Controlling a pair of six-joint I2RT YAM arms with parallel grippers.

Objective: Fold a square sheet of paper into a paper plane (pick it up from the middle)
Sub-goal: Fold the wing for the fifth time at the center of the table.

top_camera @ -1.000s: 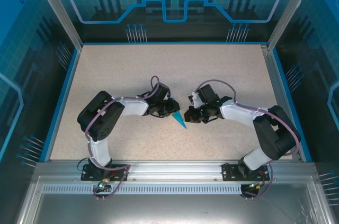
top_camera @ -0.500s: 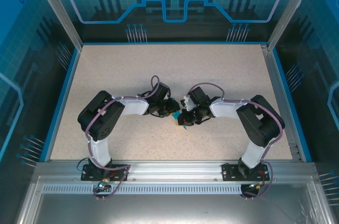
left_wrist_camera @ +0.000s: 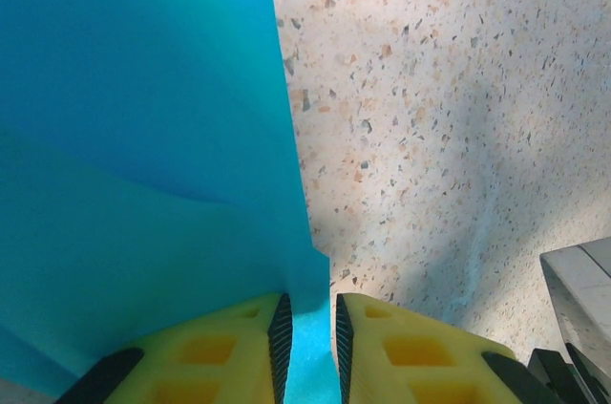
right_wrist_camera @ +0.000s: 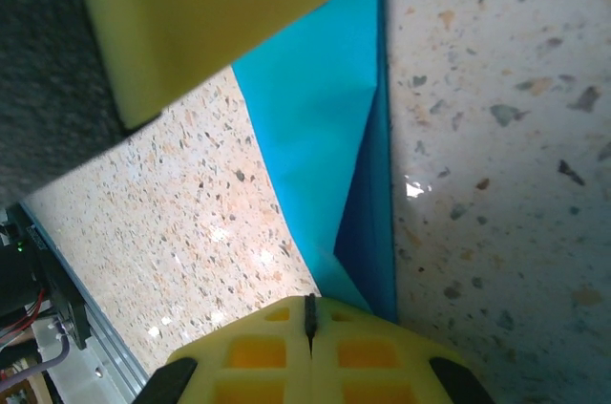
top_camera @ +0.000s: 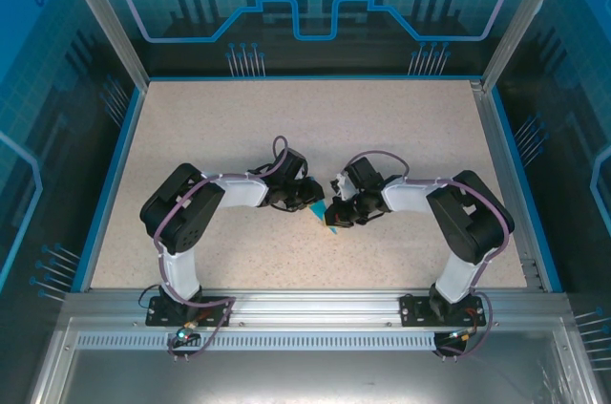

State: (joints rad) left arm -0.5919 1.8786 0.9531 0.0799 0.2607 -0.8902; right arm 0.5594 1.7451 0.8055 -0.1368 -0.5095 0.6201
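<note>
Speckled counter (top_camera: 239,127), centre: the folded blue paper (left_wrist_camera: 143,137) is under the partly open left hand at its wide end, its long point laid toward the closed right hand (right_wrist_camera: 308,328).

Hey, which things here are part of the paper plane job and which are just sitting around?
In the job: blue folded paper; left gripper, partly open, over it; right gripper, shut, at its narrow end.
Just surroundings: speckled table; blue back wall; metal rail.

From above, the thin cyan-blue creased paper sheet (top_camera: 330,223) is largely hidden under the left gripper (top_camera: 318,204) and right gripper (top_camera: 337,214), its folds too small to tell. Both wrist views crop it.
</note>
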